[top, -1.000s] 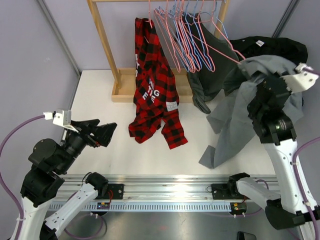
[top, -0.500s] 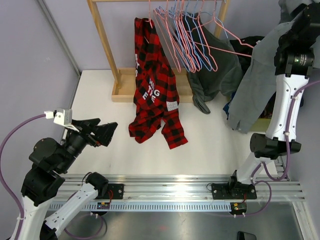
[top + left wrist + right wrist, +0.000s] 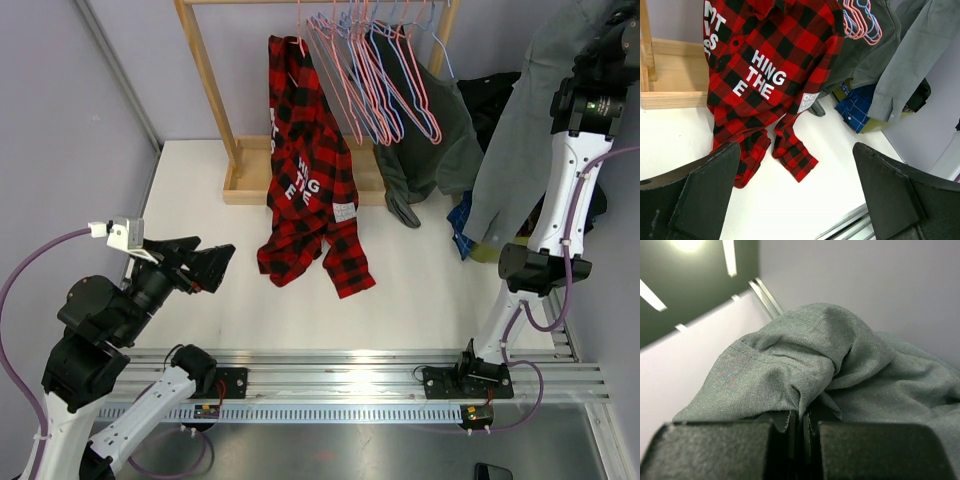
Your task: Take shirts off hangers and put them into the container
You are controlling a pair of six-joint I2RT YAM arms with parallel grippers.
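Right gripper (image 3: 803, 424) seemingly pinches grey shirt (image 3: 850, 360); left gripper (image 3: 796, 150) gapes empty.

Red-and-black plaid shirt (image 3: 306, 190) — grey shirt (image 3: 512, 150)

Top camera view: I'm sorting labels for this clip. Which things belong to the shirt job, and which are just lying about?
Job: plaid shirt, grey shirt in the right claw, dark hanging shirt, hangers, green tub.
Just there: wooden rack, table.

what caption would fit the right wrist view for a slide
Right end effector pinching a fold of the grey shirt, with ceiling lights behind it
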